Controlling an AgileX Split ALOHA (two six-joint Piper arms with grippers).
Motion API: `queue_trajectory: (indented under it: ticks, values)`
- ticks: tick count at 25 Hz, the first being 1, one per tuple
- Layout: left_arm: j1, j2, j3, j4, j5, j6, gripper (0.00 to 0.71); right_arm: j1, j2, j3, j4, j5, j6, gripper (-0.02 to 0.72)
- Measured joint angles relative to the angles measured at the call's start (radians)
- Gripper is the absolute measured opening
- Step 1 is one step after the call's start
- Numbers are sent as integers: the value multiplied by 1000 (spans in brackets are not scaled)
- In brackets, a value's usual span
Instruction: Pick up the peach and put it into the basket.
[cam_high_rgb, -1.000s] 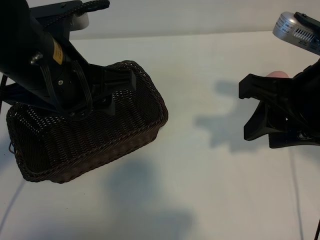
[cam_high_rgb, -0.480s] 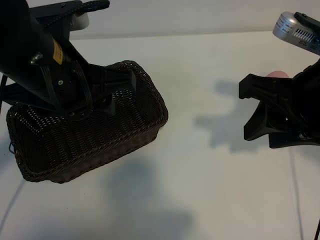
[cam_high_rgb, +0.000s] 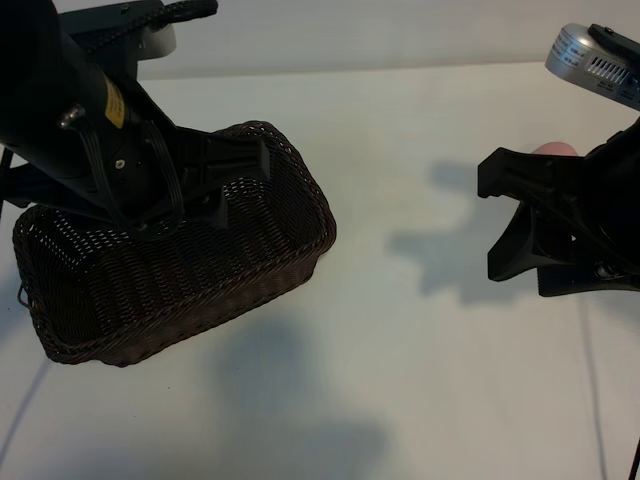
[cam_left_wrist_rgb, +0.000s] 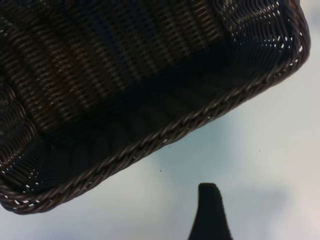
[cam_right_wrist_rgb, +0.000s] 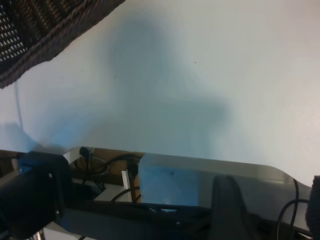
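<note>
1. Exterior: white table (cam_high_rgb: 400, 350) with soft arm shadows. Left gripper (cam_high_rgb: 235, 175) over the basket (cam_high_rgb: 180, 290), grip state unclear. Right gripper (cam_high_rgb: 505, 220) about half open above the table, holding nothing. Peach (cam_high_rgb: 556, 148) peeks out behind it, well apart from the basket.
2. Left wrist: basket rim (cam_left_wrist_rgb: 165, 137), one fingertip (cam_left_wrist_rgb: 209, 210) over bare table.
3. Right wrist: basket corner (cam_right_wrist_rgb: 40, 30), table edge, cables below.

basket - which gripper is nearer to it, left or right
Left. The left gripper hangs right over the basket, at its near rim. The right gripper is well off to the side across bare table, beside the peach.
</note>
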Motion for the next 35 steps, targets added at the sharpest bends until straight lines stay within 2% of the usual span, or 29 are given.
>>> queue_trajectory:
  ticks: [8,14,22,29,33,35]
  values:
    - [0,0,0,5,0,10,497,0,0,0,0,0,0,393]
    - [0,-6,0,55,0,50,497,0,0,0,0,0,0,393]
    - [6,-137,14,157,0,-30,497,0,0,0,0,0,0,393]
    - [137,-228,266,157,0,-65,497,0,0,0,0,0,0,393]
    - [214,-308,367,175,0,-93,497,0,0,0,0,0,0,393]
    - [268,-341,407,183,0,-100,497,0,0,0,0,0,0,393]
